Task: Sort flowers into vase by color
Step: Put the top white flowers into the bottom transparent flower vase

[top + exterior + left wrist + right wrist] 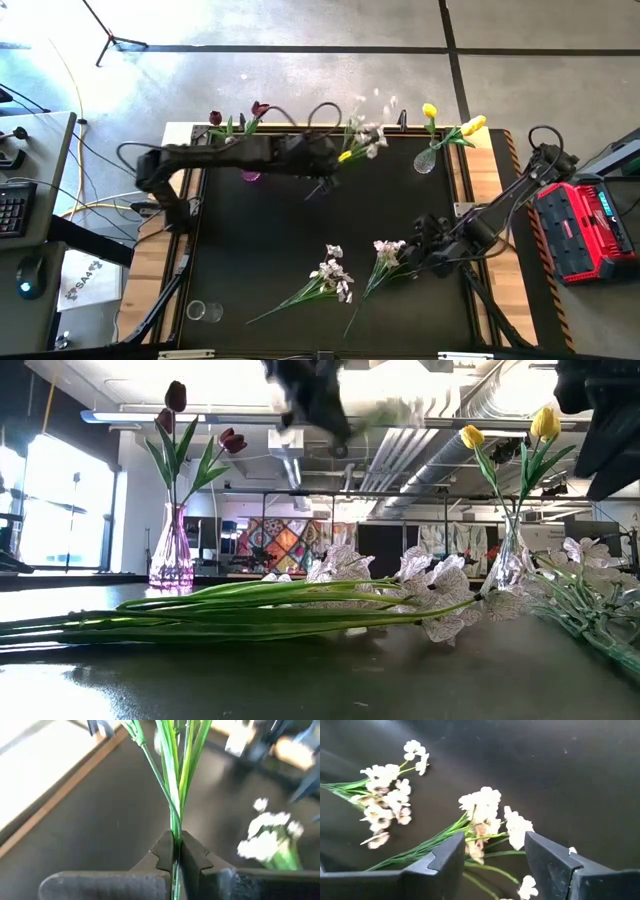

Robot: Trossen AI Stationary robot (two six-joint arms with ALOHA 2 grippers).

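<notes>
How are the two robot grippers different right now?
The left gripper is shut tight on a green flower stem, while the right gripper is open and holds nothing. The left gripper is near the table's far edge; the right gripper hangs just over a white spray lying on the table. Both are dark with two fingers.

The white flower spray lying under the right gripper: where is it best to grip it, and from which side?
Grip the white spray on its green stems just below the blossoms, coming straight down. It lies flat on the table; the open right gripper already straddles those stems.
</notes>
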